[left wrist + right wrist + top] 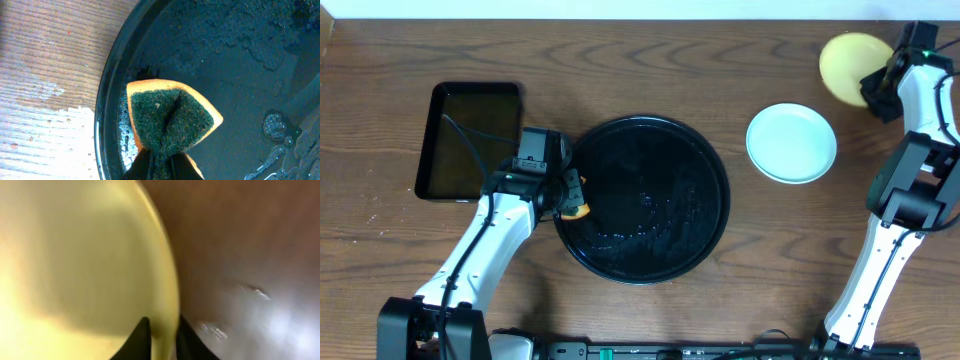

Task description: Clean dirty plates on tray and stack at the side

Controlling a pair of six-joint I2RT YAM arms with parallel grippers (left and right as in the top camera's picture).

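The round black tray (660,150) lies mid-table, wet and foamy, with no plates on it. My left gripper (570,195) is at its left rim, shut on a green-and-orange sponge (170,117) that hangs just inside the tray (225,65). A pale mint-blue plate (791,143) sits on the table to the right and looks clean. At the far right back, my right gripper (876,85) is closing on the rim of the pale yellow plate (850,60). In the blurred right wrist view its fingers (145,335) straddle the yellow plate (75,270) edge, gripper (163,325) closing on it.
A rectangular black tray (470,140) lies at the left, beside my left arm. Water spots mark the wooden table (45,115) next to the round tray's rim. The table's back edge runs just behind the yellow plate.
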